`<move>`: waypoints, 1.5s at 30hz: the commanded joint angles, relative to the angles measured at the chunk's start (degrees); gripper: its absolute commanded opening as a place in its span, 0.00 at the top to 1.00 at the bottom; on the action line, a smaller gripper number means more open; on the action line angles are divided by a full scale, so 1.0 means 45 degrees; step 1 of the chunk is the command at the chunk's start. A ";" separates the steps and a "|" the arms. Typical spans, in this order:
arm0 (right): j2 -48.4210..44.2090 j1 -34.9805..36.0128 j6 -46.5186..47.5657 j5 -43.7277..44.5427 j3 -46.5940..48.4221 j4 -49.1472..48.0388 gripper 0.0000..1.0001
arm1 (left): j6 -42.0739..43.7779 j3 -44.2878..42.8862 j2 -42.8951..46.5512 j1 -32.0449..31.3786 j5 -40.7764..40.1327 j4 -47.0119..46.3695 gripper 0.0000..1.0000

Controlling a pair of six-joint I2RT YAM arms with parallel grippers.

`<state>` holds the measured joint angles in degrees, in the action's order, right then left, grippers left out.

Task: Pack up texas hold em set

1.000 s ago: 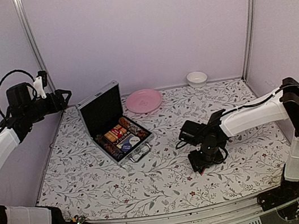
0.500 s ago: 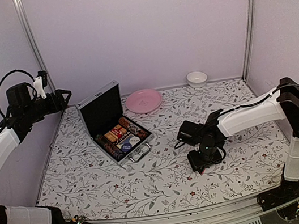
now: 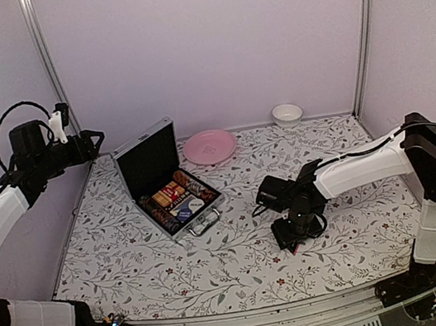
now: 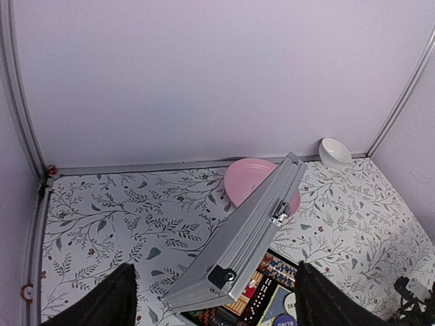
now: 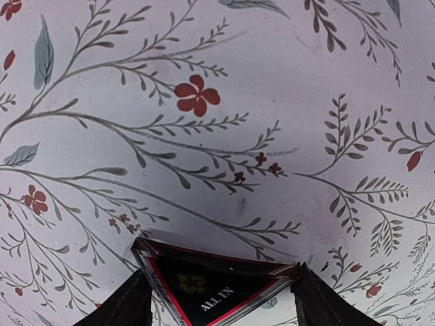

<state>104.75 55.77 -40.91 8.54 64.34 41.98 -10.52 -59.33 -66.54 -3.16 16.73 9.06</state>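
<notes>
Top view: the right gripper (image 3: 291, 239) is down at the floral tabletop (image 3: 220, 275), right of the open silver aluminium case (image 3: 147, 151) near its far-left corner.

Left wrist: the left gripper (image 4: 212, 299) hangs wide open and empty above the case.

Right wrist: the fingers (image 5: 122, 302) are open around the black-and-red plastic triangle (image 5: 207, 288), likely to pack it.

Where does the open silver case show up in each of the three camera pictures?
Top external: case left of centre, lid up, just left of the pink plate.
Left wrist: case at bottom centre, lid edge-on, partly hiding the pink plate.
Right wrist: not in it.
Shared landmark: the pink plate in two views; the floral table cover in all.
</notes>
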 commanded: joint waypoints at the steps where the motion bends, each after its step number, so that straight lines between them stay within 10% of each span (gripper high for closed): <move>1: 0.0432 0.0061 0.0353 0.0388 0.0166 -0.0022 0.29 | 0.0156 -0.0098 -0.0017 0.0098 0.0061 -0.0026 0.20; 45: 0.1797 0.0495 0.3490 -0.0630 0.4337 -0.3954 0.39 | 0.0054 -0.0153 -0.0068 0.0378 0.0208 0.0016 0.20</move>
<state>110.54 57.19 -28.58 7.88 80.05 31.29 -10.55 -59.33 -67.20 -2.37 17.37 9.17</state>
